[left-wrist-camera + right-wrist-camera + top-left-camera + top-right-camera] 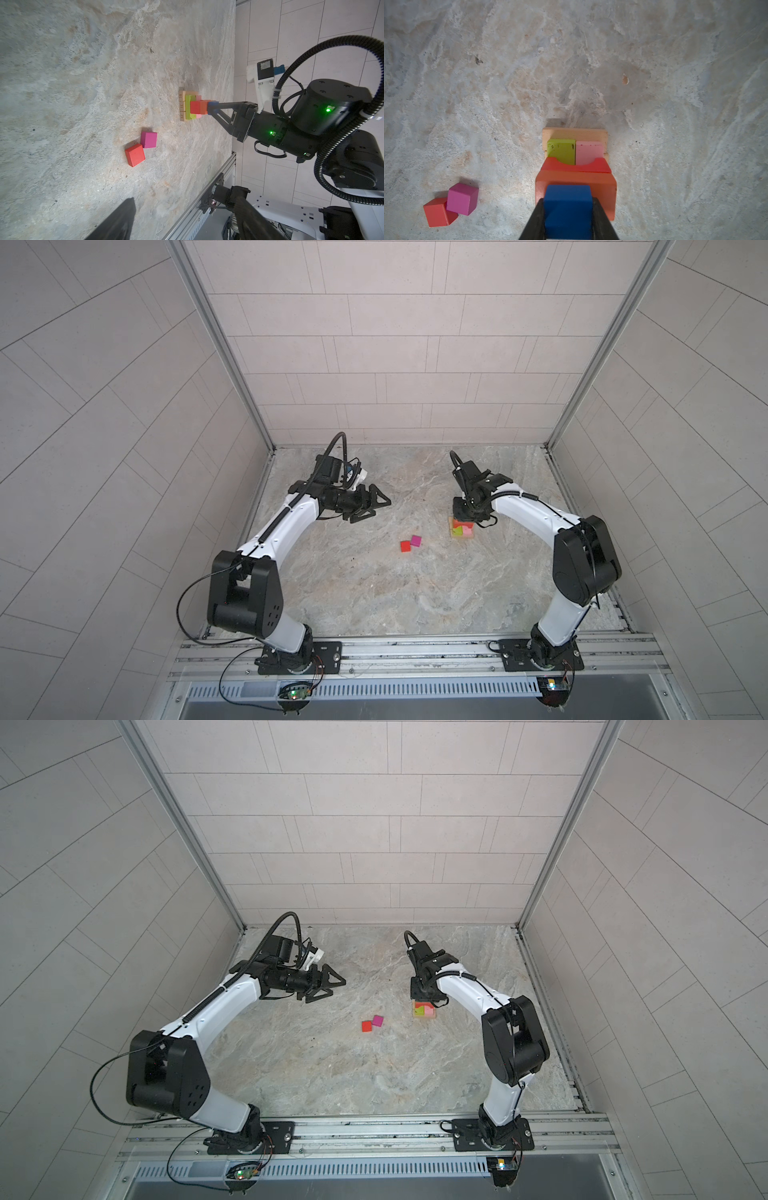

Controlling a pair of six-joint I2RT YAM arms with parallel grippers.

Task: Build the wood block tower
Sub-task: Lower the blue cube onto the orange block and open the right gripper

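Wood block tower [461,527] [424,1010] standing on the marbled desk [374,593], right of the middle in both top views, directly under the right end effector [469,512].

At its foot, three plain tan bars [182,105] laid side by side, with numbers printed on the ends that face the left wrist camera. On those, a lime oblong [561,150] and a pink oblong [588,151], touching along their long sides. Over them a red notched piece [576,167], with lime and pink showing through its curved cutout. Next above and touching it, an orange oblong [575,178]; squarely on the red piece or stepped off to one side, cannot tell.

At the very top a blue cube [568,209], set against the orange oblong's upper face in the left wrist view. Clamped from both sides by the black fingers [537,218] of the right end effector, jaws narrow around it and pointing straight down onto the stack.

Left of the tower and apart from it, a red cube [405,546] and a magenta cube [416,540] on the bare desk. Touching each other, the magenta one nearer the tower.

Farther left again, well apart from every block, the left end effector [376,506] hovering above the desk. Turned on its side, jaws spread wide, nothing between them.
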